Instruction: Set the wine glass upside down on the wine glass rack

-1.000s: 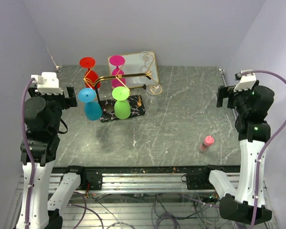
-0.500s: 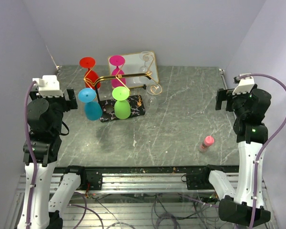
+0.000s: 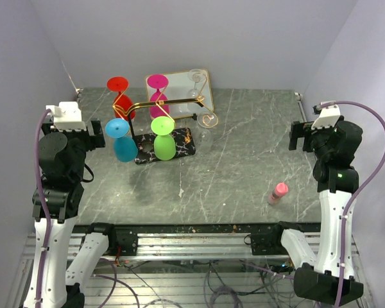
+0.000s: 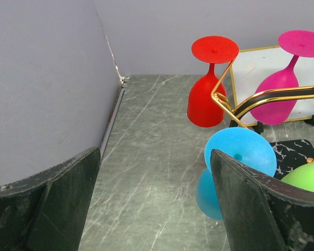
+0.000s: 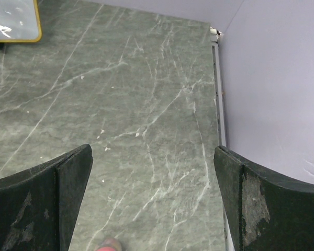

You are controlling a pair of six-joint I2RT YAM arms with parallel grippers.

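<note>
Drawn back and sunk slightly toward the bases since a second ago, on both sides alike, with no change among the glasses. Finds the left gripper [image 4: 155,151] spread wide and empty, and the right gripper [image 5: 153,148] likewise released, with nothing between its fingers. Just ahead of the left gripper and a little to its right, hanging foot-up and bowl-down from the wine glass rack [image 4: 275,94]: the blue wine glass [image 4: 240,149], near the right finger but apart from it. Farther ahead, a red glass [image 4: 204,107]; ahead to the right, a magenta glass [image 4: 280,102], both inverted on the same gold bar; low at the right edge, a green glass [image 4: 306,178]. Looks, on that showing, like the hanging step done and the retreat in hand. Probably calls next only for backing straight away from the rack, keeping that right finger off the blue foot. Well ahead, behind the rack, a gold-rimmed tray [image 4: 246,78] with a clear glass [image 3: 196,77] by its far corner; cannot tell whether hung, standing or lying. Would need, for that one, a long reach past the hanging bowls. Ahead of the right gripper, only bare table [image 5: 146,78]; just beneath its near side, a small pink object [image 3: 279,191]; close on its right, the wall [image 5: 272,78].
</note>
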